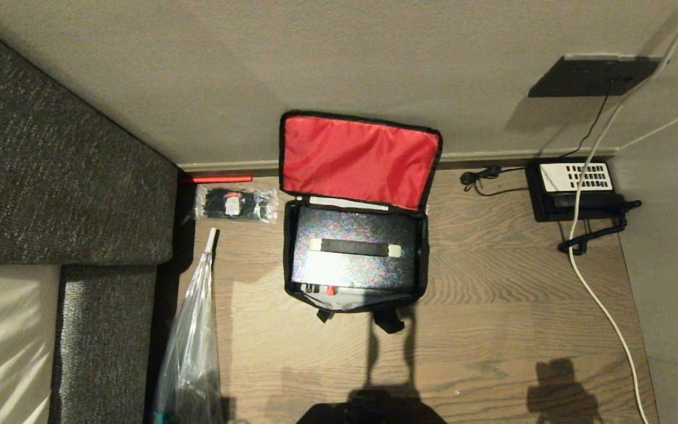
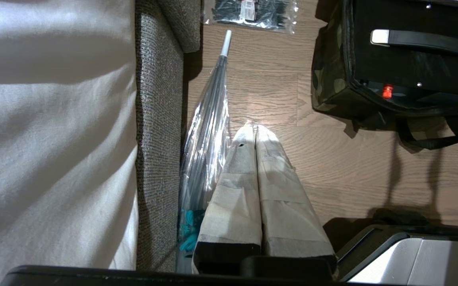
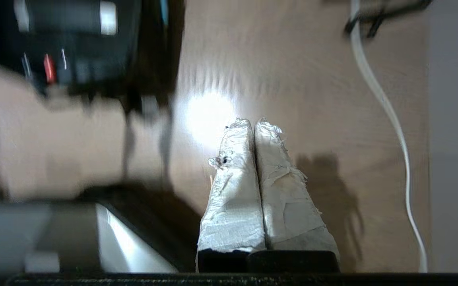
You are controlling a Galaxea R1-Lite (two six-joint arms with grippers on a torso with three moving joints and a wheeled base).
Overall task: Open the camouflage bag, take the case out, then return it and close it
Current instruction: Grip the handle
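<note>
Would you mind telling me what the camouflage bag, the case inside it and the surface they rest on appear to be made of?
The camouflage bag looks like woven fabric: soft printed sides, a matte red lining that creases, black webbing straps. The case seems hard, perhaps plastic or coated metal; its flat black lid gives a speckled sheen, and its strap handle has pale ends. The floor shows wood grain, though it may be laminate.

My right wrist view smears the green-brown camouflage fabric bag and flat black hard case. Head view shows neither of my grippers.
</note>
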